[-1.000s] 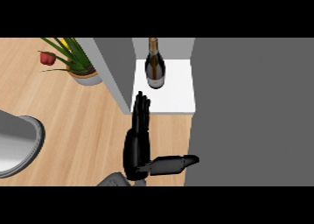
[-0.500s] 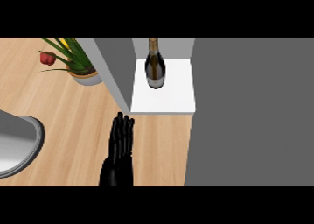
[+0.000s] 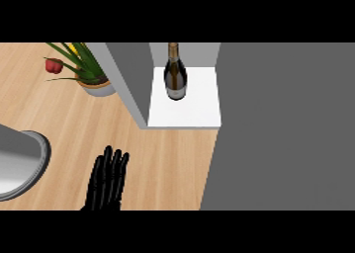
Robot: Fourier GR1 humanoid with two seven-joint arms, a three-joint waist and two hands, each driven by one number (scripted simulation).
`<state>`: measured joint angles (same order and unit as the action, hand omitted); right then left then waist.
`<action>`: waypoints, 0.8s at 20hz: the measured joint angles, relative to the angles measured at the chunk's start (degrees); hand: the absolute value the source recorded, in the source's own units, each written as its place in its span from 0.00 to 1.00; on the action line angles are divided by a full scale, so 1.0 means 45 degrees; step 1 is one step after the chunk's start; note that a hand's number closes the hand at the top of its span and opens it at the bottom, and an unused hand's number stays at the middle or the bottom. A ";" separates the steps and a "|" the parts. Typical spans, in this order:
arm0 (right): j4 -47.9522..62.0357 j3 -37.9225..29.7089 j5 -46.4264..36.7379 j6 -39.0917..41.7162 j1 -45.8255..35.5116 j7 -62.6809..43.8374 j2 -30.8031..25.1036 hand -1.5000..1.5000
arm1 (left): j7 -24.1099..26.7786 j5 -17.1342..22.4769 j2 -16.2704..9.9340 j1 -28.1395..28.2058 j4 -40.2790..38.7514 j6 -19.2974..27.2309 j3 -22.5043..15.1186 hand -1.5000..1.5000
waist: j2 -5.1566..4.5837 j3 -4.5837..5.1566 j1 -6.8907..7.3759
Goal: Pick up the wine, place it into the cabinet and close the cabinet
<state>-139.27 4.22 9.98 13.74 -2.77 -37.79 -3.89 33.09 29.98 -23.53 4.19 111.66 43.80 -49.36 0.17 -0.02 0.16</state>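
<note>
My only visible hand (image 3: 107,180), fingers straight and together, holds nothing. Wine (image 3: 175,74) stands upright in the cabinet (image 3: 184,111), ahead and right; the door remains to be closed.

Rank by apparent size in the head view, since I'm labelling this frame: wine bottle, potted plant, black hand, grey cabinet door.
1. Grey cabinet door, by far the largest.
2. Black hand and potted plant: look alike, and the hand sits nearer the camera, so unranked.
3. Wine bottle, slimmest and smallest.
</note>
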 measured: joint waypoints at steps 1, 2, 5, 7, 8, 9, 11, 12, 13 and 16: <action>0.0011 0.0234 -0.0009 0.0056 0.0092 0.0054 0.0060 1.00 | 0.0025 0.0086 -0.0297 0.0193 0.0176 -0.0280 0.0171 0.00 | -0.0001 0.0002 -0.0004; -0.0005 0.0429 -0.0011 0.0204 0.0303 0.0194 0.0069 1.00 | 0.0029 0.0125 -0.0545 0.0402 0.0447 -0.0431 0.0276 0.00 | 0.0002 0.0003 -0.0014; -0.0017 0.0705 0.0057 0.0333 0.0497 0.0034 0.0097 1.00 | 0.0109 0.0266 -0.1269 0.0994 0.1021 -0.0922 0.0754 0.00 | 0.0004 0.0006 -0.0018; -0.0014 0.1225 0.0126 0.0334 0.0814 -0.0212 0.0300 1.00 | 0.0191 0.0584 -0.1705 0.1383 0.1387 -0.1325 0.1184 0.00 | 0.0013 0.0008 -0.0017; -0.0018 0.1523 0.0165 0.0332 0.1052 -0.0355 0.0407 1.00 | 0.0231 0.0633 -0.1830 0.1544 0.1498 -0.1408 0.1295 0.00 | 0.0018 0.0008 -0.0029; -0.0005 0.1657 0.0214 0.0331 0.1152 -0.0488 0.0474 1.00 | 0.0230 0.0751 -0.1919 0.1622 0.1517 -0.1552 0.1475 0.00 | 0.0013 0.0008 -0.0035; 0.0003 0.2101 0.0281 0.0374 0.1483 -0.0606 0.0616 1.00 | 0.0392 0.0925 -0.2062 0.1810 0.1505 -0.1848 0.1889 0.00 | 0.0011 0.0008 -0.0048; 0.0007 0.2315 0.0308 0.0346 0.1630 -0.0694 0.0701 1.00 | 0.0527 0.1070 -0.2264 0.2047 0.1571 -0.2085 0.2161 0.00 | 0.0013 0.0009 -0.0033; 0.0010 0.2711 0.0317 0.0278 0.1879 -0.0726 0.0775 1.00 | 0.0626 0.1111 -0.2405 0.2284 0.1759 -0.2165 0.2315 0.00 | 0.0021 0.0009 -0.0025; 0.0012 0.3669 0.0351 0.0284 0.2020 -0.0991 0.0865 1.00 | 0.0839 0.1573 -0.2873 0.2880 0.2126 -0.2681 0.3110 0.00 | 0.0028 0.0011 0.0015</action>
<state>-139.21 20.73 11.56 15.02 6.32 -42.24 0.00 36.87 37.06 -36.46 17.14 121.23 31.74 -35.36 0.30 0.02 0.23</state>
